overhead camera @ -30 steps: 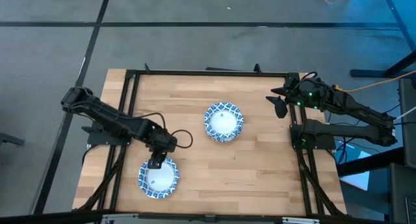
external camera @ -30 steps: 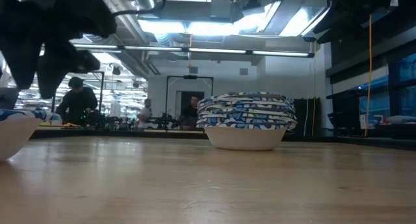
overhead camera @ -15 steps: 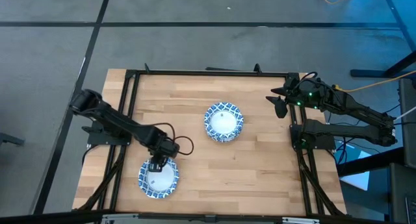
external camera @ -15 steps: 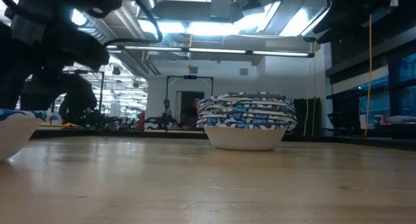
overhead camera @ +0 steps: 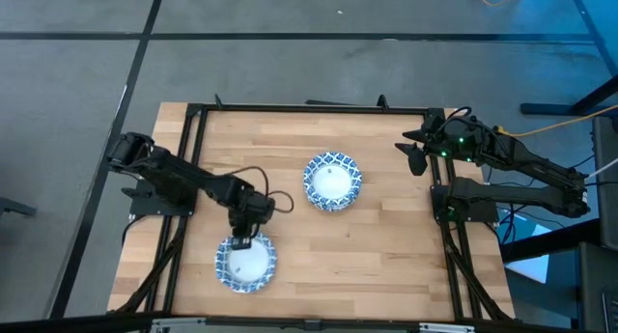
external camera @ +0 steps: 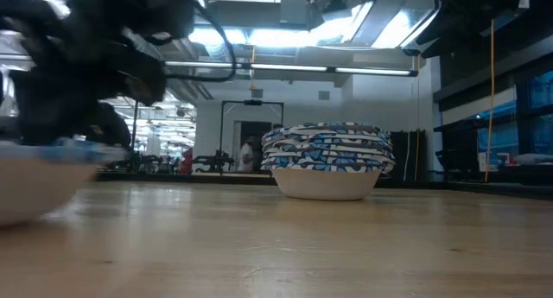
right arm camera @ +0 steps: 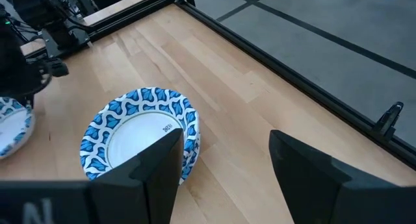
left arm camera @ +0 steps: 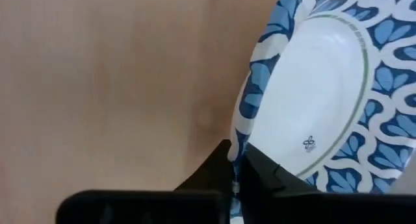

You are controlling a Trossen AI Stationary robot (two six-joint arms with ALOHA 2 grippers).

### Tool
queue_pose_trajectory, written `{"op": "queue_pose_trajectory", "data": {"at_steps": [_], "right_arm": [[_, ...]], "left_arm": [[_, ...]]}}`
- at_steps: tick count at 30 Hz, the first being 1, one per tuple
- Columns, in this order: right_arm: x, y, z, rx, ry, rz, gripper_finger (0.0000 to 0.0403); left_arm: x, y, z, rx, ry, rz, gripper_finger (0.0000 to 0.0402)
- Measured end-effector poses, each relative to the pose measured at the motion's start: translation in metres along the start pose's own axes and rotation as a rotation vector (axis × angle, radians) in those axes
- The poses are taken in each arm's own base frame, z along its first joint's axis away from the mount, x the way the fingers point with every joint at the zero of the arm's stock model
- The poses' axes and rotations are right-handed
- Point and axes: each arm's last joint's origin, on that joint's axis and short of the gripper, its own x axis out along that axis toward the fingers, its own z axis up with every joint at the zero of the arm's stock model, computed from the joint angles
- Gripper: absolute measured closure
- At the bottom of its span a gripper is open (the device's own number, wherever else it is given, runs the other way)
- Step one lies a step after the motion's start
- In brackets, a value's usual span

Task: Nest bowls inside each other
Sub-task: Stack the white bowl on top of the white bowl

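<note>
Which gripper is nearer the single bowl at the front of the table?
The left. The left gripper is shut on the rim of the single bowl. The right gripper waits open at the table's far right edge, beyond the stack of bowls.

The small round bowls [overhead camera: 331, 181] are white inside with a blue-and-white leaf-like patterned rim; beneath them, the light wooden slatted table [overhead camera: 386, 236] is pale tan.

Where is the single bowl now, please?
In the high view the single bowl sits near the table's front-left edge, its rim pinched by the left gripper, well apart from the stack at the centre.
</note>
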Motion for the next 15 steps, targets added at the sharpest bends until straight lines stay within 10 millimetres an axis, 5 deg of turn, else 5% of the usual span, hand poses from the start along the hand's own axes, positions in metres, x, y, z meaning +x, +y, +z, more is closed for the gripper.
{"op": "queue_pose_trajectory", "data": {"at_steps": [15], "right_arm": [[0.000,0.000,0.000,0.019,0.000,0.000,0.0175]], "left_arm": [[-0.060,0.065,0.069,-0.387,-0.428,-0.522,0.0401]]}}
